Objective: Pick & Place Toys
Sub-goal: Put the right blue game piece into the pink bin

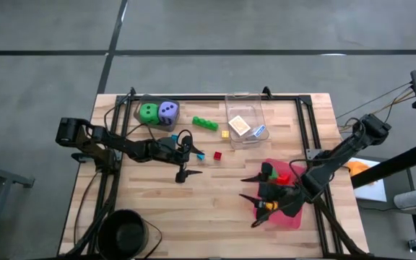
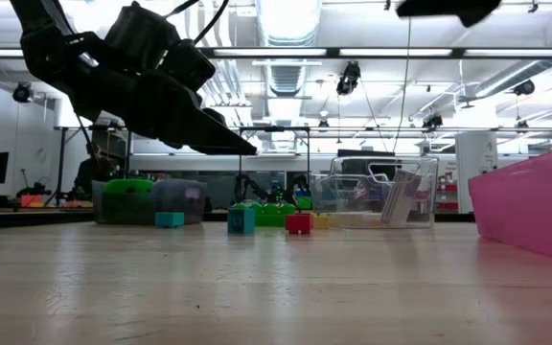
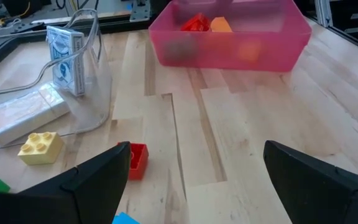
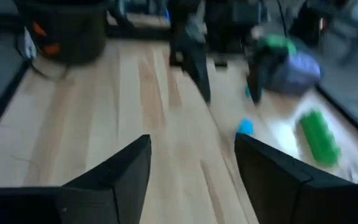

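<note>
My left gripper is open and empty above the table's middle, close to the red brick and a blue brick. My right gripper is open and empty, just left of the pink tray, which holds red, green and orange bricks. The green die and the purple die stand at the far left. A green brick and a yellow brick lie near the clear box, which holds the orange-white packet and the blue-white packet.
A second blue brick lies by my left arm's wrist. A black round bucket sits at the near left corner. Cables run along the table's left side. Bare wood lies between the two grippers and along the near edge.
</note>
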`<state>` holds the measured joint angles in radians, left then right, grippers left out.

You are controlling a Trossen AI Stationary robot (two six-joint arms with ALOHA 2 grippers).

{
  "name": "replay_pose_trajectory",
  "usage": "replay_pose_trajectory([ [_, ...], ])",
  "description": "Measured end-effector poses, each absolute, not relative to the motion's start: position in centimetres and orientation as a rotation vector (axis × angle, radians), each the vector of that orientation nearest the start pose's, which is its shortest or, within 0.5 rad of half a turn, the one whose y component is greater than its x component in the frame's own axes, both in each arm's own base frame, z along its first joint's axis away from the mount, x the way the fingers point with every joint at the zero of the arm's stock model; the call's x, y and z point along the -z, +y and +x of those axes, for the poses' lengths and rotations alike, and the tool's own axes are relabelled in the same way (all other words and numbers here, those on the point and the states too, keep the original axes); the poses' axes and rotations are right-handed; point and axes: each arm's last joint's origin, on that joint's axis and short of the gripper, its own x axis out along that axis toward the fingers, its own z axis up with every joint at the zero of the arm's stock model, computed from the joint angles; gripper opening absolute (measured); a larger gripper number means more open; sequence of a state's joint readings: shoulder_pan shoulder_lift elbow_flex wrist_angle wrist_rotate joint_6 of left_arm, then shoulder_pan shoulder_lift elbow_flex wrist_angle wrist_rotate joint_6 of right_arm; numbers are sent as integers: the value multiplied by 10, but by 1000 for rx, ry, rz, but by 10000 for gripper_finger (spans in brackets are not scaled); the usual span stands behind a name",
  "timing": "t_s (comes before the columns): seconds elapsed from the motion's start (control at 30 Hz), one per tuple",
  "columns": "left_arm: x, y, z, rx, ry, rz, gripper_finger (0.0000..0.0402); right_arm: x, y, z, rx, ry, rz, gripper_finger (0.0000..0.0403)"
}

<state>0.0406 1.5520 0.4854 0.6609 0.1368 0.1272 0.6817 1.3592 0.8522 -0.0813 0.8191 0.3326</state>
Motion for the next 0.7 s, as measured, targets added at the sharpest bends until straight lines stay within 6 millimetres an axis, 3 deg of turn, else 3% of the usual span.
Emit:
replay_pose_trajectory([
  [0.33,-143,7,274,100,413,63,369,-212,141,242,82,110,-87,216],
  [0.53,-139,9,275,57,528,43,369,-185,118,231,114,117,-79,216],
  [0.7,-144,13,283,-71,708,107,369,-182,113,230,103,115,-76,216],
])
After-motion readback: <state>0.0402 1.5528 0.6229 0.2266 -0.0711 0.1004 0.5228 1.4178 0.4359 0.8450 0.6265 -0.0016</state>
